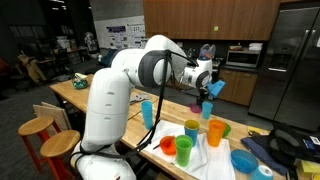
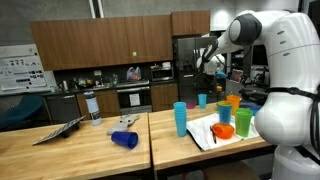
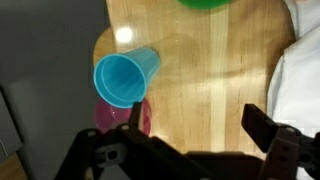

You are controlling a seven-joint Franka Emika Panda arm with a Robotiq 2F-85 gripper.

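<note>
Your fingers (image 3: pixel 265 135) stand spread as wide as they go and hold nothing; in the wrist view only bare wood shows between them. Just beyond them, that view looks almost straight into the round mouth of the blue cup (image 3: pixel 125 78). It sits on the bare tabletop (image 3: pixel 215 90), off the white cloth (image 3: pixel 300 70) and on the side away from it. The cup's body shows only as a short taper running up and to the right in the picture. A pink thing (image 3: pixel 128 118) touches the cup's near edge, too blurred to name. Farther on, a green rim (image 3: pixel 205 4) cuts the top of the picture, just beside the cloth's corner.

Both exterior views give you what the wrist view cannot. The fingers (image 1: pixel 203 101) (image 2: pixel 212 62) hang well above the tabletop, and the blue cup (image 1: pixel 207 110) (image 2: pixel 201 100) stands upright beneath them, past the cloth's far edge. Its long axis is vertical and its mouth points up.

The cups on the cloth also show only from outside: a green cup (image 1: pixel 184 150) and an orange cup (image 1: pixel 216 131) among them.

In an exterior view, a tipped blue cup (image 2: pixel 124 139) lies on its side, well apart from the cloth.
</note>
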